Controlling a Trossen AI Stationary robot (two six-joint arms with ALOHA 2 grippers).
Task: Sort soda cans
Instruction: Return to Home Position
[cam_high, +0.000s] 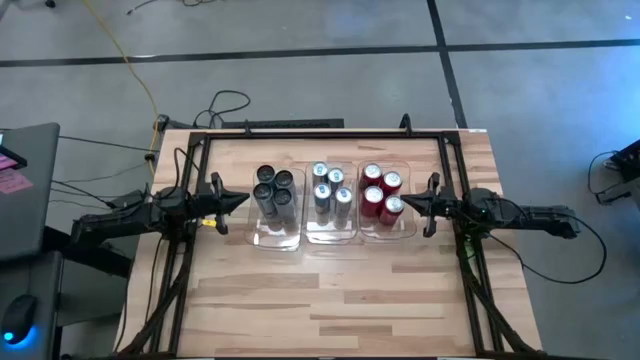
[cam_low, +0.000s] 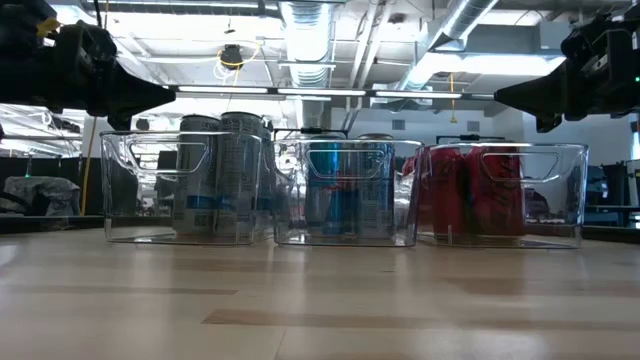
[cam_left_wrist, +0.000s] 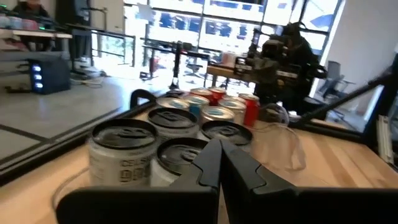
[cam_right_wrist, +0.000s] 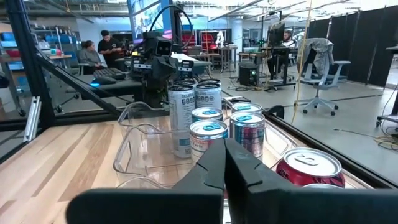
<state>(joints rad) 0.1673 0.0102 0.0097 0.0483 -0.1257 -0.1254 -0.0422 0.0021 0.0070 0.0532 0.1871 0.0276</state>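
Note:
Three clear bins stand side by side at the table's middle. The left bin (cam_high: 275, 238) holds several white soda cans (cam_high: 273, 189) with dark lids, the middle bin (cam_high: 331, 238) several silver-blue cans (cam_high: 330, 187), the right bin (cam_high: 388, 232) several red cans (cam_high: 381, 191). All cans stand upright on their bases. My left gripper (cam_high: 244, 200) hovers shut just left of the left bin, pointing level at it and above the white cans (cam_left_wrist: 146, 146). My right gripper (cam_high: 405, 204) hovers shut at the right bin's right side, above the red cans (cam_right_wrist: 308, 165).
A dark frame (cam_high: 325, 134) runs around the table's far and side edges. Bare wooden tabletop (cam_high: 330, 300) lies near of the bins. People sit at desks (cam_right_wrist: 99, 53) in the room beyond the table.

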